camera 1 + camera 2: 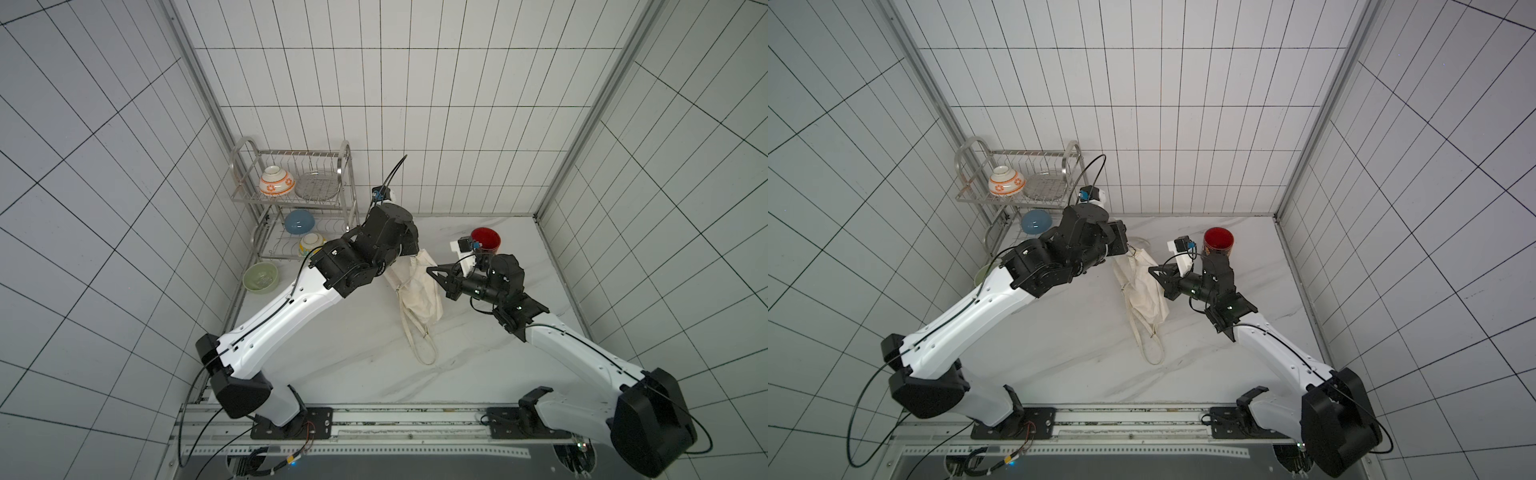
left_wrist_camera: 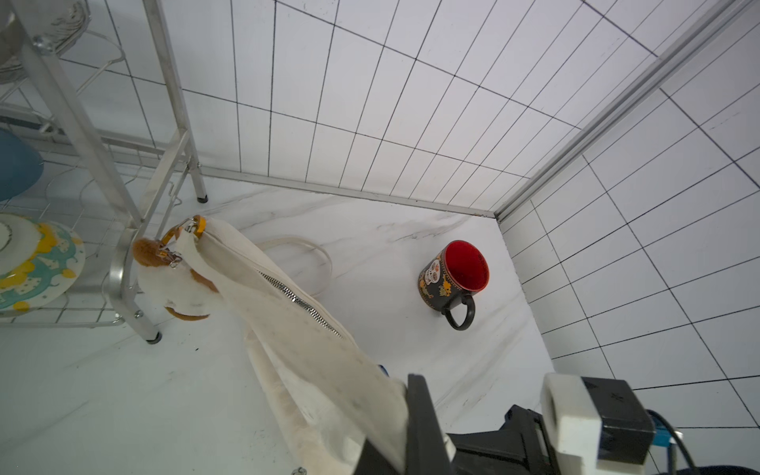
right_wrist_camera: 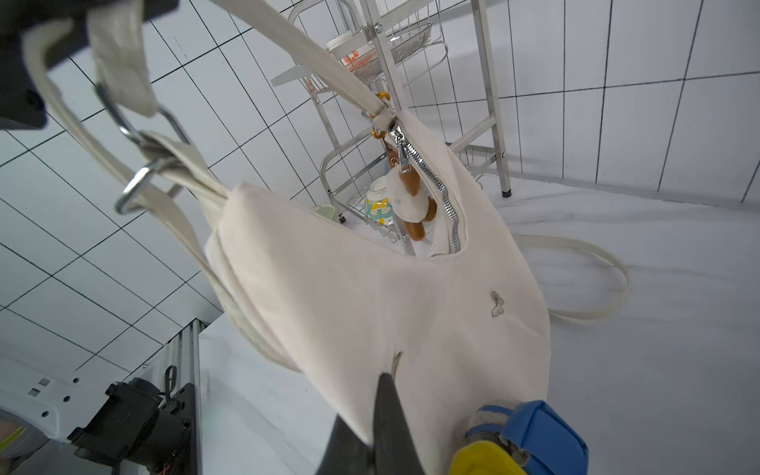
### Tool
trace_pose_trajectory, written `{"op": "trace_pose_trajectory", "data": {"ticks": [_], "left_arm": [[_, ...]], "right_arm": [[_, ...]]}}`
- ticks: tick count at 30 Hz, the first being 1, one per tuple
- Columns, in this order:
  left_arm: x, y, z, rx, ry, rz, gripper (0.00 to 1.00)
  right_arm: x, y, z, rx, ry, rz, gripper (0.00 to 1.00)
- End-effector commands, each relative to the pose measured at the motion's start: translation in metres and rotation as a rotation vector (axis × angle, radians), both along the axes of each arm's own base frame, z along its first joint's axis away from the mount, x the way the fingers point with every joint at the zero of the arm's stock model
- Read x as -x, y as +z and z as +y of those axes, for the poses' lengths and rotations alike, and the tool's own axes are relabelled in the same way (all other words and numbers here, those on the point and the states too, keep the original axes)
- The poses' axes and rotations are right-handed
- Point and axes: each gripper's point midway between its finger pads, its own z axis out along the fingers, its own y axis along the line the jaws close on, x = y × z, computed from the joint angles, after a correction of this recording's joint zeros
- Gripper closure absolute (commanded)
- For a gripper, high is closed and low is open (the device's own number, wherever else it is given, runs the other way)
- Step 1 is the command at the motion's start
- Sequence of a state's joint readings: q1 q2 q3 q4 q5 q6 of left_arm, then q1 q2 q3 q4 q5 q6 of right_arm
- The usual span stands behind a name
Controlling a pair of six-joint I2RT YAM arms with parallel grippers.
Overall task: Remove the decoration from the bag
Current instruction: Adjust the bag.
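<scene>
Two grippers are on the bag! The left gripper is clenched on a strap, holding the bag up mid-table between the rack and the mug, one strap loop trailing on the marble. The right gripper pinches the bag's cream fabric. The brown-and-white plush decoration dangles at the zipper end, beside the rack.

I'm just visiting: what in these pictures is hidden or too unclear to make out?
- Plush toy clipped to the bag: unseen in both top views, apparently under the left arm; face unclear in both wrist views.
- Left gripper fingertips: cut off by the right wrist view's edge, wrapped in strap.
- Right gripper fingertips: buried in bag fabric, right wrist view.
- Green bowl: mostly behind the left arm in a top view.
</scene>
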State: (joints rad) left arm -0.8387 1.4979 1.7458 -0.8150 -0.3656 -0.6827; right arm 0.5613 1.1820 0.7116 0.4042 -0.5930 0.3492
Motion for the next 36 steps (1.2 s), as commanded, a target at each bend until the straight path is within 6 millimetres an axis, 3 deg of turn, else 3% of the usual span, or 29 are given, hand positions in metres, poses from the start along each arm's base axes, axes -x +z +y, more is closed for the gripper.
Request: {"op": "trace_pose_trajectory", "data": {"ticks": [1, 6, 10, 14, 15, 18, 23, 25, 27, 36], "left_arm": [[0.000, -0.012, 0.006, 0.070, -0.026, 0.043, 0.98], [0.004, -0.045, 0.026, 0.070, -0.020, 0.129, 0.85], [0.006, -0.062, 0.045, 0.112, 0.007, 0.184, 0.79], [0.009, -0.075, 0.061, 0.143, 0.036, 0.237, 0.67], [0.010, -0.082, 0.065, 0.149, 0.047, 0.256, 0.61], [0.012, -0.101, 0.079, 0.193, 0.088, 0.317, 0.33], [-0.002, -0.131, 0.105, 0.386, 0.164, 0.434, 0.23], [-0.013, -0.130, 0.111, 0.450, 0.180, 0.431, 0.19], [-0.021, -0.134, 0.110, 0.457, 0.187, 0.440, 0.16], [-0.021, -0.177, 0.055, 0.467, 0.132, 0.647, 0.08]], "right_arm": [[-0.001, 0.032, -0.006, -0.154, 0.006, -0.052, 1.00], [0.000, 0.040, -0.015, -0.204, -0.020, -0.064, 1.00], [0.007, 0.032, -0.017, -0.193, -0.006, -0.057, 1.00], [0.013, 0.024, -0.020, -0.171, -0.004, -0.051, 1.00], [0.016, 0.023, -0.020, -0.163, 0.005, -0.052, 1.00], [0.023, 0.015, -0.016, -0.124, 0.039, -0.058, 1.00], [0.031, 0.003, -0.012, -0.088, 0.079, -0.051, 1.00], [0.036, -0.006, -0.010, -0.054, 0.102, -0.048, 1.00], [0.041, -0.011, -0.006, -0.031, 0.119, -0.051, 1.00], [0.049, -0.014, 0.001, -0.013, 0.159, -0.060, 1.00]]}}
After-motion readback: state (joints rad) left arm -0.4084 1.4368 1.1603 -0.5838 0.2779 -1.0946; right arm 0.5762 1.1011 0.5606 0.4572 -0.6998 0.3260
